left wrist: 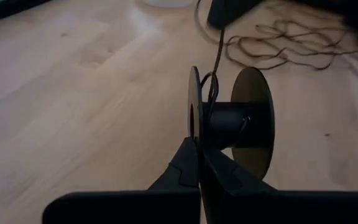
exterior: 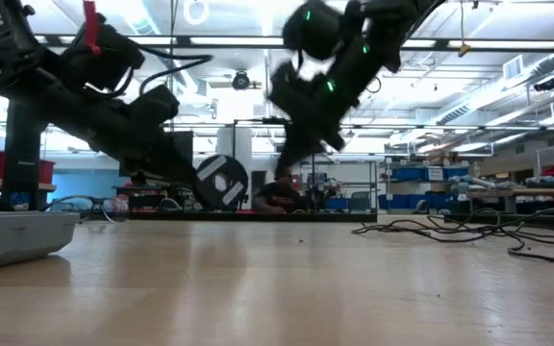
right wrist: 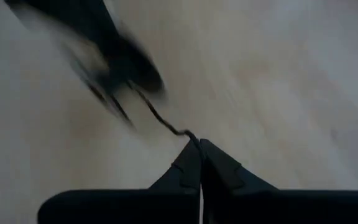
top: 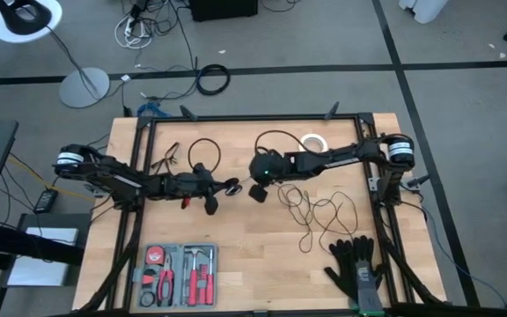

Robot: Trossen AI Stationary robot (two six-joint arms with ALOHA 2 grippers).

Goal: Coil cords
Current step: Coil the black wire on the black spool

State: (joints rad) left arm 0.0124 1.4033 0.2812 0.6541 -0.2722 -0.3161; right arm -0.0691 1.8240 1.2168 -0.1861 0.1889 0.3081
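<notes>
left gripper (left wrist: 199,149): clamped on spool (left wrist: 229,121) flange, centre frame
right gripper (right wrist: 199,146): pinching cord (right wrist: 160,121)
done: few turns wound
left: loose loops (top: 319,211), right-centre table (top: 253,255)

Readable text: white letters "SEN" on the left arm.

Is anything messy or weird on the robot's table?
Yes, the thin black cord sprawls in a loose tangle on the wood near the right arm, not coiled yet. One end runs to the spool pinched by the left gripper, and the right gripper is shut on the cord. Nothing looks broken or spilled.
</notes>
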